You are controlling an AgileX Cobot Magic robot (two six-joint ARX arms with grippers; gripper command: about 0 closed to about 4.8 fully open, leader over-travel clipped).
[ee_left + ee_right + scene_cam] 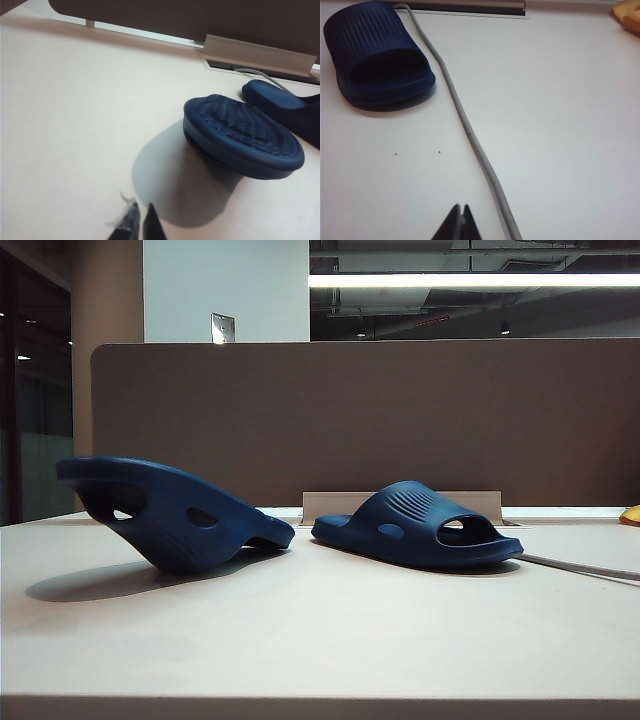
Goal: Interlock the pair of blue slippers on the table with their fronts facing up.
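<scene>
Counting: two blue slippers, two grippers, one grey cable, one brown partition, one table (300,640).

Exterior view, left to right: the left slipper (175,510) is at 9 o'clock from table centre, tipped over onto its strap, sole turned up and tilted, one end raised off the surface, its low end pointing toward 3 o'clock. The right slipper (420,528) sits just right of centre, flat on its sole, ribbed strap up, open toe toward 3 o'clock. The two are close but apart, small gap between them. The grey cable (580,568) runs off from behind the right slipper toward 3 o'clock. A yellow object (630,515) is cut off by the right frame edge. The brown partition (400,410) closes the far table edge at 12 o'clock.

Room: wide bare tabletop from 6 o'clock, in front of both slippers, up to the near edge.

Left gripper (141,220): fingers closed, holding nothing, over bare table, well apart from the left slipper's treaded sole. Right gripper (459,220): fingers pressed together, empty, over bare table just beside the cable, well apart from the right slipper.
</scene>
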